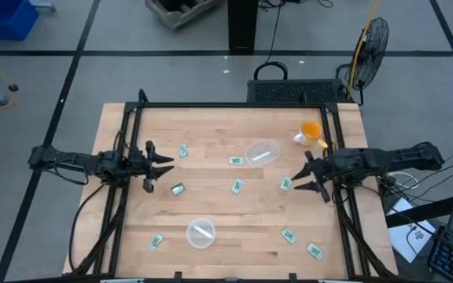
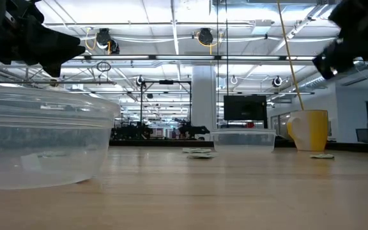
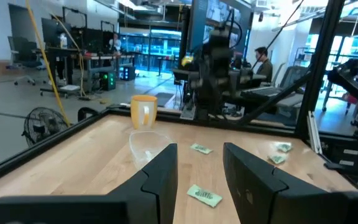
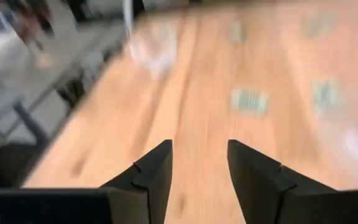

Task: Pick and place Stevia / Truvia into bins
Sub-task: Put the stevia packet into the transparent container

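L gripper hovers at table's left edge, fingers spread, nothing held. Sachets lie flat, scattered w/ long axes at mixed angles, open wood between. Near bowl and far bowl each hold one sachet. R gripper open, empty, by right edge.

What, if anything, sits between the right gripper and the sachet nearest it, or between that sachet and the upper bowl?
Nothing visible does. The right gripper is open beside the nearest sachet, with only bare table between them. From that sachet to the clear bowl the wood is also bare. The orange cup stands off to the side.
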You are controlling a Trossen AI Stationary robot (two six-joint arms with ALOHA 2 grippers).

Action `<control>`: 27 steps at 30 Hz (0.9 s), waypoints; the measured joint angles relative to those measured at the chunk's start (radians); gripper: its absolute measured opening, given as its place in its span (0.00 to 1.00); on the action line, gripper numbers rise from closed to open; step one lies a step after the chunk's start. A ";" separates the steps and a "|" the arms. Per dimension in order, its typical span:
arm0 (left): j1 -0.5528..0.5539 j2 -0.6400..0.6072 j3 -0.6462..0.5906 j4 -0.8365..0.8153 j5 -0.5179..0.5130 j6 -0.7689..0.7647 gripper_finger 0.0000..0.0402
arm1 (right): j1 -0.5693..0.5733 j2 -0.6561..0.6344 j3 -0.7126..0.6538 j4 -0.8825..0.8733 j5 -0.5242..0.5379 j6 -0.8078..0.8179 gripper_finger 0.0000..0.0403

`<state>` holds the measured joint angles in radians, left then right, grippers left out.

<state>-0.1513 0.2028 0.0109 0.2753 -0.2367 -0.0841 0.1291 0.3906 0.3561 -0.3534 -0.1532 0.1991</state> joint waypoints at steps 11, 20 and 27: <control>0.000 0.000 0.000 0.030 0.000 0.000 0.33 | 0.016 0.116 -0.199 0.170 0.127 0.016 0.36; 0.000 0.000 0.000 0.030 0.000 0.001 0.33 | 0.039 0.155 -0.286 0.358 0.150 -0.059 0.36; 0.000 0.000 0.000 0.029 0.000 0.001 0.33 | 0.090 0.205 -0.315 0.396 0.181 -0.030 0.36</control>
<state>-0.1513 0.2028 0.0109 0.3046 -0.2368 -0.0834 0.2187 0.5960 0.0410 0.0426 0.0279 0.1691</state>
